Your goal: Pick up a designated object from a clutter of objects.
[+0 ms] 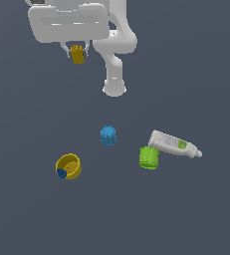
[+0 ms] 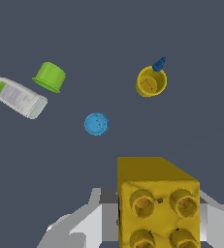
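Observation:
The designated object [image 1: 77,54] is a small mustard-gold block, held high above the floor near the top of the exterior view. In the wrist view the designated object [image 2: 157,203] fills the foreground and shows round studs on its face. My gripper [image 1: 77,51] is shut on it, with a grey finger [image 2: 87,223] on either side. Far below lies the rest of the clutter of objects: a small blue cup [image 1: 108,135], a yellow cup with a blue bit [image 1: 68,166], a lime-green cup [image 1: 149,157] and a white labelled bottle [image 1: 173,144] on its side.
The white arm base [image 1: 114,84] stands behind the clutter. The green cup touches the bottle's wide end. The blue cup [image 2: 96,124], yellow cup [image 2: 151,81], green cup [image 2: 49,76] and bottle [image 2: 16,96] all rest on the dark grey floor.

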Available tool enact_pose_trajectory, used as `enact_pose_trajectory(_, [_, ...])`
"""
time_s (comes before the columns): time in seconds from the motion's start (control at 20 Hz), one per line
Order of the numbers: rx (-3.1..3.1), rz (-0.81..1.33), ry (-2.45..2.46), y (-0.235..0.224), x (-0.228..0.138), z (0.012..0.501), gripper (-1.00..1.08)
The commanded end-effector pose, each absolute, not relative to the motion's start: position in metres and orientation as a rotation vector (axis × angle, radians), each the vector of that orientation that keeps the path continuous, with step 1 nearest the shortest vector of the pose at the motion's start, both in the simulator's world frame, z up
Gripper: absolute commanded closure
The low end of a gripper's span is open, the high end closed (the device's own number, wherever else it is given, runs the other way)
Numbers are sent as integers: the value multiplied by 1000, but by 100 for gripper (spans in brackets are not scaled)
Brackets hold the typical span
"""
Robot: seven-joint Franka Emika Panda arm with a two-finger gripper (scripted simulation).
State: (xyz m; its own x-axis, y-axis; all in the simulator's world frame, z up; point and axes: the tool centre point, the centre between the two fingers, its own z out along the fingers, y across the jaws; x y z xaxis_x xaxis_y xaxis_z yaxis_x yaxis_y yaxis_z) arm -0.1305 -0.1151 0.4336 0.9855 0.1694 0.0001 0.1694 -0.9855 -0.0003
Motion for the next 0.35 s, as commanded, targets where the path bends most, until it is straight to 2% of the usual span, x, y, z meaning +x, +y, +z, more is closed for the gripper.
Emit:
enact_pose_trajectory(0.0, [-3130, 1, -268, -121, -130, 441, 108])
enact_pose_trajectory(0.3, [-3130, 0, -269, -125, -128, 447, 108])
